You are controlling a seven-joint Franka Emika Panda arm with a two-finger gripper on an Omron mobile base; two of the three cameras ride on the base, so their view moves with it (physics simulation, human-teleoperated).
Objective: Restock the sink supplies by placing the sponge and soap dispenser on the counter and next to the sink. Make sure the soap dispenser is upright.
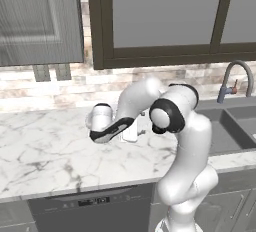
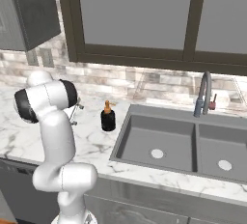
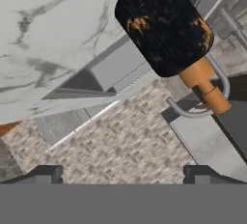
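A: Where does the soap dispenser (image 2: 108,117) stand?

B: Upright on the desk (image 2: 91,143), the white marble slab with grey veins; it sits just to the left of the sink (image 2: 166,141), close to the basin's left rim but not in it; the orange-brown pump points up.

A: And from the hand view?

B: There the black bottle (image 3: 161,25) appears tilted because the camera is rolled; its pump runs toward the lower right, with the curved grey faucet (image 3: 212,100) behind it; marble fills the upper left.

A: What about the gripper (image 3: 123,174)?

B: Its jaws stand wide apart; the two dark fingertips (image 3: 46,174) sit at the far left and right of the hand view's bottom, with nothing between them; the bottle is apart from them, not touched.

A: And the arm?

B: In the left base view it bends over the desk, left of the sink; the faucet (image 1: 237,78) rises at the far right; in the right base view the dispenser stands just right of the arm.
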